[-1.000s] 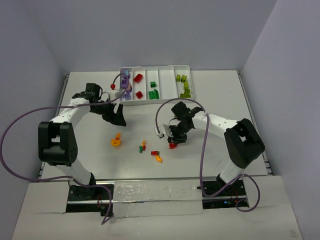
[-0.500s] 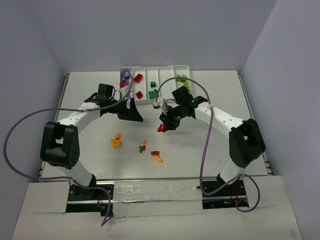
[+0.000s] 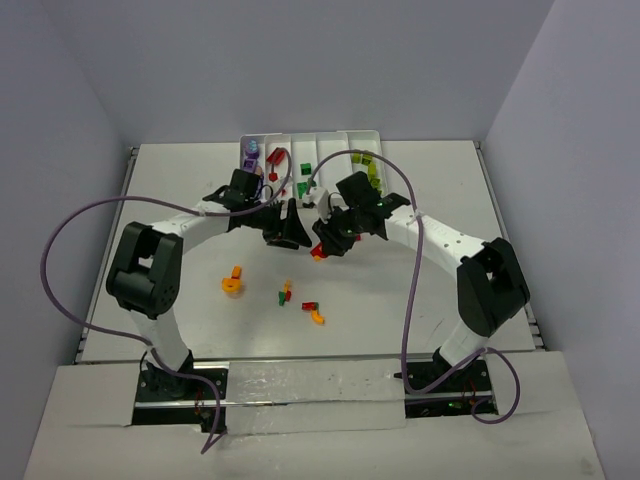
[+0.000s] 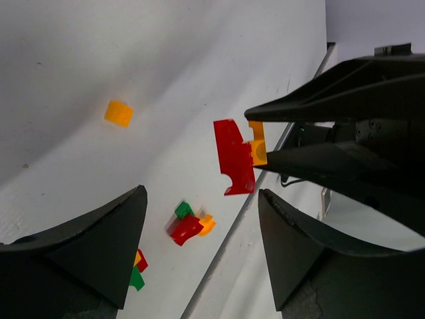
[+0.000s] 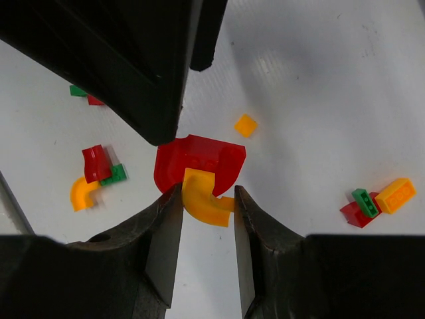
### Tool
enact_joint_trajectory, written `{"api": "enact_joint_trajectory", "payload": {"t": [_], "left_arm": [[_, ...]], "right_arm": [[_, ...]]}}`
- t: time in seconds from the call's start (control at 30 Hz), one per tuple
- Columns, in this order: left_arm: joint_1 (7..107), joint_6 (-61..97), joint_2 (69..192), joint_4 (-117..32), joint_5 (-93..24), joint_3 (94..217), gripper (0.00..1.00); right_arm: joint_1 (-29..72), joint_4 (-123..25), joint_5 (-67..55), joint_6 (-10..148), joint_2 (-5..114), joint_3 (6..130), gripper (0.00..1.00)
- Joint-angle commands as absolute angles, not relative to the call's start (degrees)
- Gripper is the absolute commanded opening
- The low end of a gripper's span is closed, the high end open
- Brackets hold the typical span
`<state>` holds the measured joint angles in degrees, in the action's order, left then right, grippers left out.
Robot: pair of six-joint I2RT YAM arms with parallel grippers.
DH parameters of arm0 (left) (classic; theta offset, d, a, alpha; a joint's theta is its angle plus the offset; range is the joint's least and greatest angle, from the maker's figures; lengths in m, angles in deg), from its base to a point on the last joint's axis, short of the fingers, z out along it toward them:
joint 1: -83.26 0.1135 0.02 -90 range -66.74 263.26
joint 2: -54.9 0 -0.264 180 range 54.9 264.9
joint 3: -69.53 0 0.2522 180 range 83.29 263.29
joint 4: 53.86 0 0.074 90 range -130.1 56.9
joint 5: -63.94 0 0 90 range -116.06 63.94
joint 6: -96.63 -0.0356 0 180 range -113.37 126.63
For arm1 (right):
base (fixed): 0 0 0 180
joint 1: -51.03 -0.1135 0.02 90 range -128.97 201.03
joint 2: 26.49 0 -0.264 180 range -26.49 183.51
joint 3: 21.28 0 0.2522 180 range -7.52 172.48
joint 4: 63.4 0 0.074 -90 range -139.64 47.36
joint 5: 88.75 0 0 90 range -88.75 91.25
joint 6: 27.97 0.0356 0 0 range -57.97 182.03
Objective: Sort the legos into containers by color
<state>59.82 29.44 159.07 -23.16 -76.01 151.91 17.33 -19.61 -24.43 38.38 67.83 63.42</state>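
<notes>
Five tray compartments, upper centre: purple bricks leftmost, red bricks next, green bricks third, lime bricks rightmost. Right fingers pinch red-orange piece, long axis vertical in left wrist view. Left fingers wide, empty.

The left arm and right arm match — white tubular links, bulky black joints, 1 looping purple cable each — ending in matte black wedge-shaped fingers.

Grippers: two, left gripper, right gripper. Tray: one, five compartments. Loose lego clusters: four. Held bricks: two, red brick, orange brick
</notes>
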Motion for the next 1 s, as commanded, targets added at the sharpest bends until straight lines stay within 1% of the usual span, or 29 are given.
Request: {"api": "enact_joint_trajectory", "payload": {"t": [0.0,0.1,0.3,0.57,0.67,0.7,0.97], "left_arm": [[58.6,33.1,159.6,-27.0,-79.0,155.4,0.75],[58.2,34.3,160.3,-28.1,-80.6,155.5,0.73],[57.3,35.7,161.5,-29.2,-83.8,155.5,0.64],[56.7,35.6,163.0,-28.5,-84.3,156.4,0.61],[56.7,35.3,163.4,-28.0,-84.6,156.8,0.55],[56.7,35.3,163.4,-28.0,-84.7,156.8,0.51],[56.7,35.3,164.0,-27.9,-84.9,157.0,0.36]], "right_arm": [[16.3,-22.3,-22.9,40.5,66.1,64.5,0.00],[16.0,-22.6,-22.6,41.2,66.2,64.6,0.00],[16.0,-23.6,-21.8,41.7,65.9,64.3,0.00],[15.9,-24.2,-21.8,42.1,65.5,64.3,0.00],[15.9,-24.2,-21.7,42.1,65.4,64.3,0.00],[15.9,-24.2,-21.6,42.1,65.4,64.3,0.00],[15.9,-24.5,-21.4,42.3,65.1,64.3,0.00]]}}
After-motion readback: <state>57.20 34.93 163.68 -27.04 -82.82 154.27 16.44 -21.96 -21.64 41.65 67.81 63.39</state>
